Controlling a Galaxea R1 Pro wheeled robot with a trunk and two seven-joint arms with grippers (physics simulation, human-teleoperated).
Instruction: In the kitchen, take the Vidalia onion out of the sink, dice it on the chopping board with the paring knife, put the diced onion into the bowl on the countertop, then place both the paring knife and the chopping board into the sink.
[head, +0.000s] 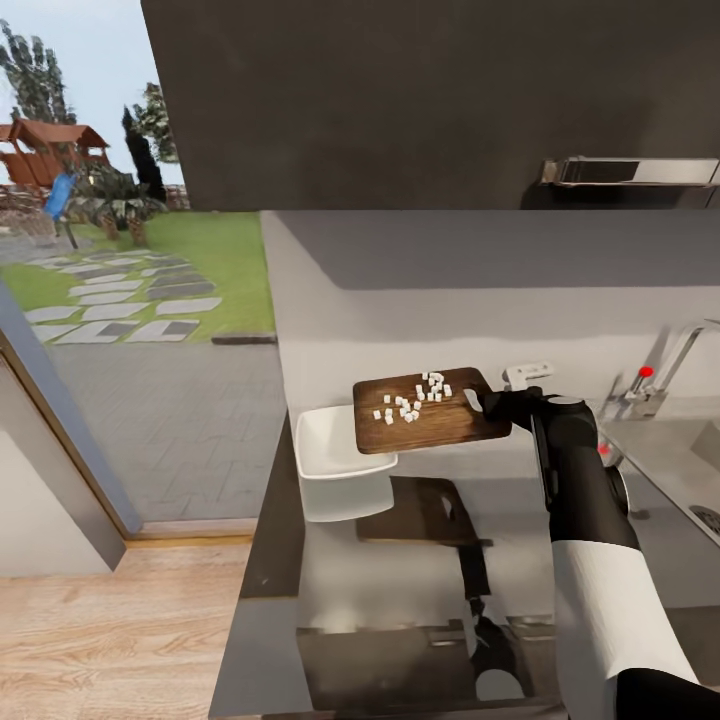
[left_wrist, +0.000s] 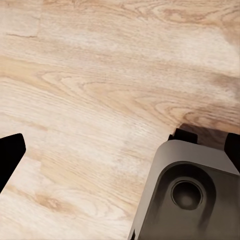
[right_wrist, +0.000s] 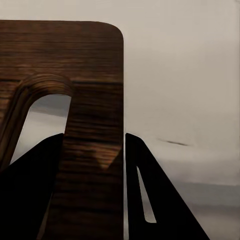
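Wooden chopping board (head: 432, 412), pinched by my right gripper (head: 487, 402): I hold it roughly level by the bowl, dice (head: 412, 398) still on it.

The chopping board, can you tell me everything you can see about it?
The chopping board is a dark brown wooden rectangle with rounded corners and a slot handle hole at one end. It is lifted off the countertop, held roughly level, with its far end over the white bowl. Small white onion pieces are scattered on top. The right pincer is shut on the handle end, one finger on each side of the board's edge beside the slot. Its dark reflection shows on the shiny steel below.
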